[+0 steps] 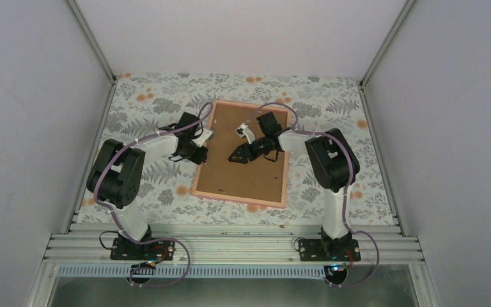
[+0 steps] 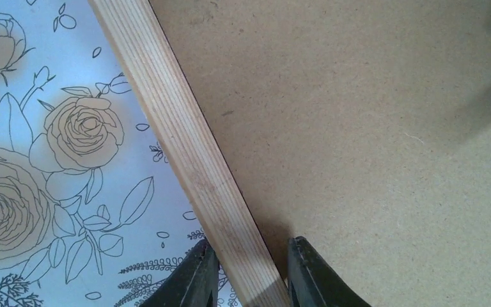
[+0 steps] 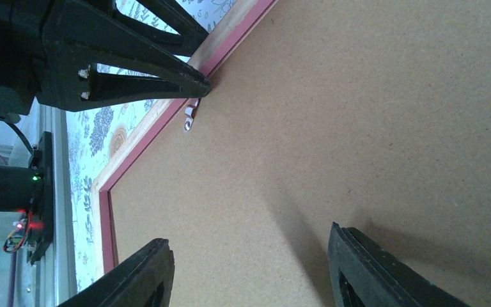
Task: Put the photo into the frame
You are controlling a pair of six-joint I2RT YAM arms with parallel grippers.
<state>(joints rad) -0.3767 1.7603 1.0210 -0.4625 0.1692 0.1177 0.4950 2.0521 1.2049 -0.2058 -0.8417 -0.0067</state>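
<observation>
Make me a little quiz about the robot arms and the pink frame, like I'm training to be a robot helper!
1. True or false: the photo lies in plain sight on the flowery tablecloth.
2. Which one has its fingers on either side of the rail of the frame? A) left gripper B) right gripper C) neither
3. Fill in: the right gripper hangs open above the brown ____.
Key: 1 false; 2 A; 3 backing board.
</observation>
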